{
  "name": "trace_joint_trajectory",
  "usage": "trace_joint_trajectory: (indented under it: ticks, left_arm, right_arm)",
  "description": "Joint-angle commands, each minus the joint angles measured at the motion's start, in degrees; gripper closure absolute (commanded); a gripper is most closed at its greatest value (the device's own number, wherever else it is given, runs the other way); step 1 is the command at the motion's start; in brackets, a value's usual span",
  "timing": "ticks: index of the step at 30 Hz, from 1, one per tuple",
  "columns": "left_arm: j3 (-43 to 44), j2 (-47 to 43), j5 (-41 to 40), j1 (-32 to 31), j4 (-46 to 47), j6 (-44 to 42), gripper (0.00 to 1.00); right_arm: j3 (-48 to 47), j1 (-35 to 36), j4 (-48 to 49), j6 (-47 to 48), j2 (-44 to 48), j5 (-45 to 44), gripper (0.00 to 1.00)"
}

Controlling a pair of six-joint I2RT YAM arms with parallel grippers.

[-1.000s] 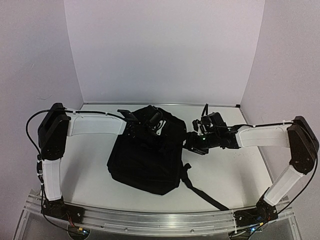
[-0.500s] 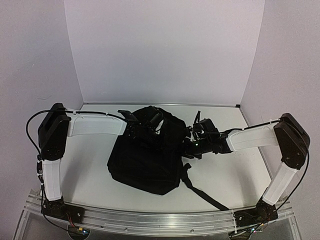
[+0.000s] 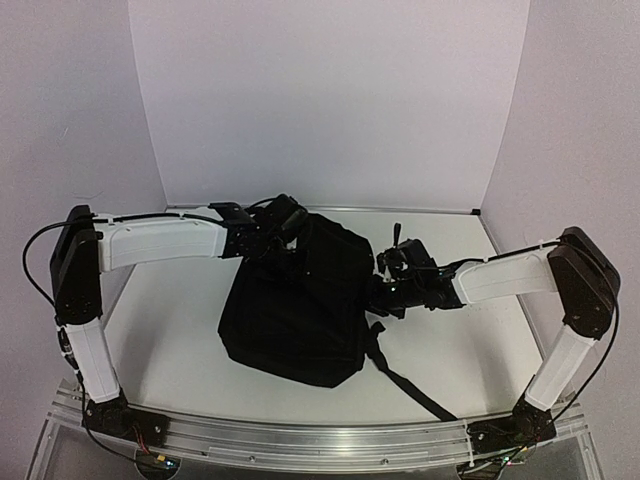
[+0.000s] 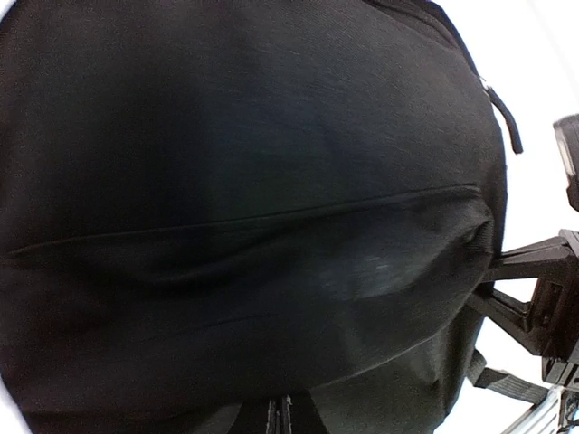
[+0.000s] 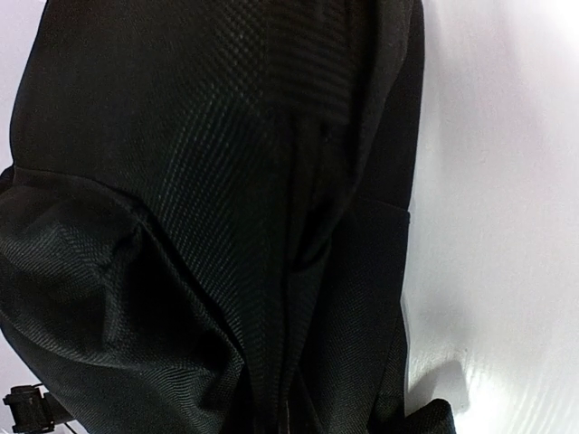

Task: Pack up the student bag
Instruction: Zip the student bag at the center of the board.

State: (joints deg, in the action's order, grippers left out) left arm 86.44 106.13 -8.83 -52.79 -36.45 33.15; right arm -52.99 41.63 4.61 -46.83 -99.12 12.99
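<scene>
Student bag (image 3: 295,310) is where both my jaws work, so I begin from them. My left jaws are at the far top end of the bag and my right jaws are against its right side, about the middle. For neither pair can I tell how wide it stands or if it has any fabric, because black fingers on black cloth do not separate in the view from above, and both wrist views are filled mostly with cloth. I judge the placing has this reason: the left side is at the end where the opening should be, and the right side is there to steady the body of the bag. The bag itself lies flat in the middle of the tabletop (image 3: 170,320), between my left arm (image 3: 160,243) and my right arm (image 3: 500,280), with one strap (image 3: 405,385) trailing toward the near right edge. From the left wrist I see a long seam and a small zip pull (image 4: 508,128), but no open mouth and no lining. I also see no loose thing for packing anywhere, so what goes inside, or is already inside, is hidden from me.
</scene>
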Motion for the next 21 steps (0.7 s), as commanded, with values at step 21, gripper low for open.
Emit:
trace_joint_trajectory:
  ticks: [21]
  left_arm:
    - [-18.70,-16.96,0.53,16.36,-2.23,1.66,1.00]
  right_arm:
    - [-0.33,-1.60,-7.74,-1.42,3.23,-12.99,1.00]
